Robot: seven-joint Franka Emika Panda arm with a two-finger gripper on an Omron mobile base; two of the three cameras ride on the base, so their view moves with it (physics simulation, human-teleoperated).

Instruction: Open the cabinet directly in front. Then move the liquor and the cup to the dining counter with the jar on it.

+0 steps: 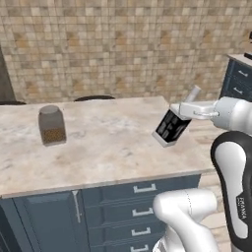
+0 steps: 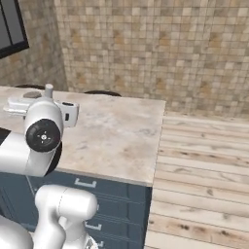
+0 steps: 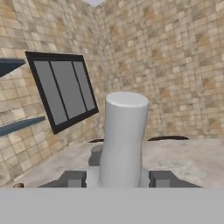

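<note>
My gripper (image 1: 184,111) is shut on the liquor (image 1: 172,128), a small bottle with a black label and a pale neck. It hangs tilted, neck up and to the right, just above the right part of the dining counter (image 1: 108,142). In the hand view the pale neck (image 3: 124,140) rises between my two fingertips (image 3: 72,178), gripper (image 3: 117,179). The jar (image 1: 51,125), clear glass with brown contents, stands on the counter's left part, well apart from the bottle. From the right base view the bottle's cap (image 2: 48,89) pokes up behind my wrist. The cabinet and the cup are out of view.
Dark blue drawers (image 1: 142,212) run below the counter's front edge. Another dark drawer unit (image 1: 239,81) stands at the far right. Wooden floor (image 2: 204,185) lies right of the counter. Two dark chair backs (image 1: 93,98) show behind it, and a dark window (image 3: 65,89) is on the tiled wall.
</note>
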